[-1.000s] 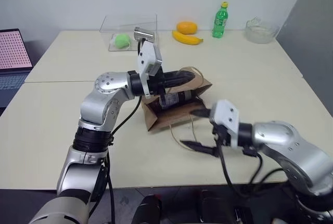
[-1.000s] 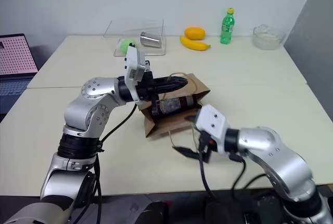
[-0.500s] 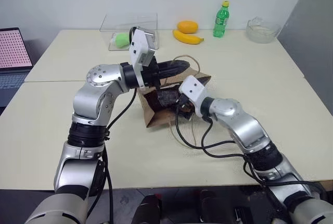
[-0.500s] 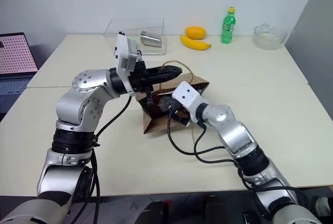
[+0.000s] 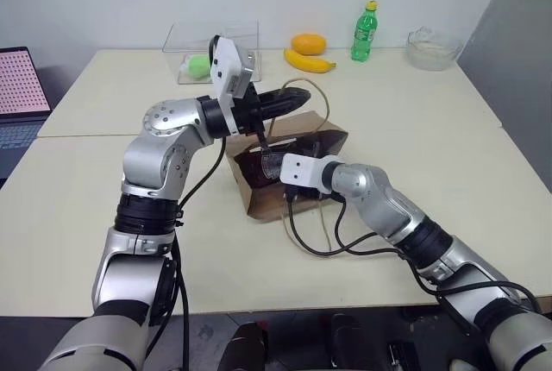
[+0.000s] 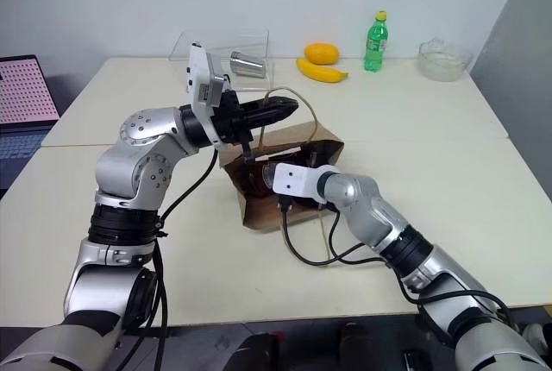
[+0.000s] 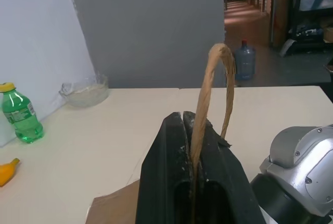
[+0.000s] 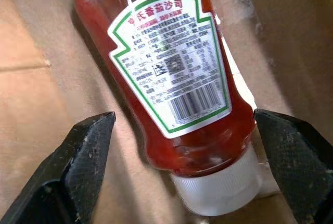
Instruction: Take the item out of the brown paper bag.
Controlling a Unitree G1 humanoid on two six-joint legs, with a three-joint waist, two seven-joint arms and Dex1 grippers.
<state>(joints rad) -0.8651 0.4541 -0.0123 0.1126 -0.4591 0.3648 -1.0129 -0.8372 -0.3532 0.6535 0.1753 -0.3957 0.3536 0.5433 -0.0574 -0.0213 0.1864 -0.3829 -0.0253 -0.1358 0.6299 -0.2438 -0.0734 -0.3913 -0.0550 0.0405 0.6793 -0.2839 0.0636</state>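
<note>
Right claw (image 8: pixel 179 166) spread around bottle (image 8: pixel 166 78) inside bag (image 5: pixel 297 142).

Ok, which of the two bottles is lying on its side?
The red bottle with the white cap, lying inside the brown paper bag. The green bottle with the yellow cap stands upright at the table's far edge.

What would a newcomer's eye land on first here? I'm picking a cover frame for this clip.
Mid-table, the left gripper is shut on a tan loop handle, holding the brown paper bag open. The right gripper reaches into its mouth, fingers spread wide on either side of the reddish bottle with the white cap. At the far edge sits a green bottle.
</note>
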